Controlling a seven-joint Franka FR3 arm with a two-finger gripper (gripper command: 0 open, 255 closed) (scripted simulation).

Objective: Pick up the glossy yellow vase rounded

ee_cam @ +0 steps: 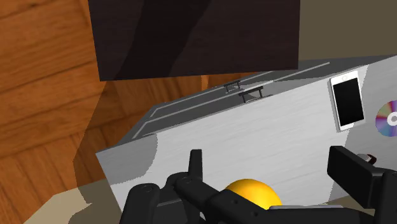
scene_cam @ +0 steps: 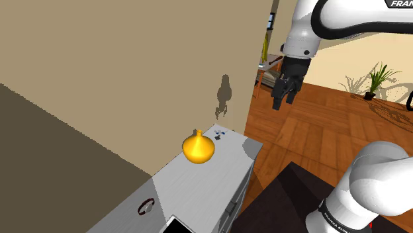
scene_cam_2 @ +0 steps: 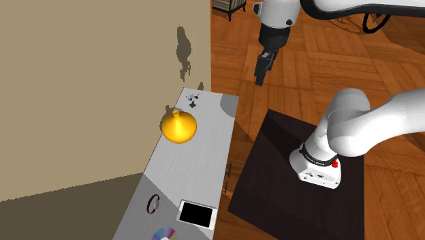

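A rounded, glossy yellow vase (scene_cam: pixel 198 148) with a short narrow neck stands upright on the grey top of a low cabinet (scene_cam: pixel 222 175) set against a beige wall. In the shoulder view it sits toward the far end of the top.

The white arm's black gripper (scene_cam: pixel 283 103) hangs in the air above the wooden floor (scene_cam: pixel 311 142), well apart from the vase and at about 2 o'clock from it. Its two fingers stand apart, with nothing between them.

In the second exterior view the gripper (scene_cam_2: pixel 260 78) is again at about 2 o'clock from the vase (scene_cam_2: pixel 178 126). A tiny dark object (scene_cam_2: pixel 193 100) lies at 1 o'clock from the vase. Down the cabinet top, at roughly 6 o'clock, are a small ring (scene_cam_2: pixel 154 202), a white phone with a black screen (scene_cam_2: pixel 197 214) and a shiny disc (scene_cam_2: pixel 164 234). The dark stand (scene_cam_2: pixel 272 163) sits on the floor at 4 o'clock from the vase.

From the wrist, the spread fingers (ee_cam: pixel 196 167) frame the vase (ee_cam: pixel 251 189), which lies beneath the gap without touching them. Beyond it are the cabinet's drawer handles (ee_cam: pixel 250 94), the phone (ee_cam: pixel 348 102) and the disc (ee_cam: pixel 388 118).
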